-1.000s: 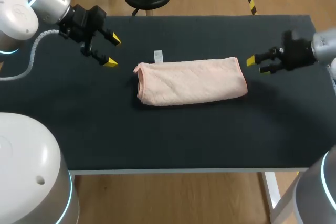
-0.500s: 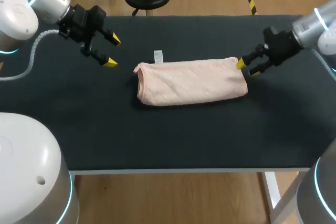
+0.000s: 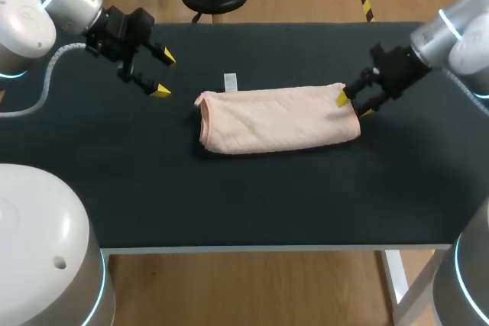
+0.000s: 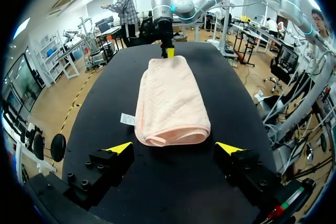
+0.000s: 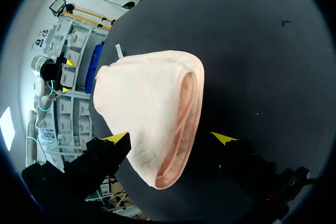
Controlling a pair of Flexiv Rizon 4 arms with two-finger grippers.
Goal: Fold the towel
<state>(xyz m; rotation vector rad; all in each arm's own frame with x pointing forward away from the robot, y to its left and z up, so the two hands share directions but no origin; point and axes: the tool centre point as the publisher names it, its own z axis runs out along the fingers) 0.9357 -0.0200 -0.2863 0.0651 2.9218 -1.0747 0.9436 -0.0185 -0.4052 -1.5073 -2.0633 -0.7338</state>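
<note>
A pale pink towel (image 3: 279, 118) lies folded into a long bundle in the middle of the black table (image 3: 252, 204), with a small white tag (image 3: 230, 82) at its far left corner. My right gripper (image 3: 353, 105) stands open at the towel's right end, one yellow tip over the cloth and one beside it. In the right wrist view the towel's end (image 5: 173, 124) lies between the open fingers (image 5: 116, 138) of my right gripper (image 5: 170, 138). My left gripper (image 3: 163, 74) hangs open, up and to the left of the towel, apart from it. From the left wrist the towel (image 4: 170, 103) stretches ahead of my left gripper (image 4: 176, 148).
The table's black top (image 4: 173, 192) is bare around the towel. Its front edge (image 3: 252, 249) runs below the towel, and the far edge lies behind both grippers.
My right gripper has moved left, from clear of the towel to its right end, and has turned somewhat. The left arm and the towel have kept still.
</note>
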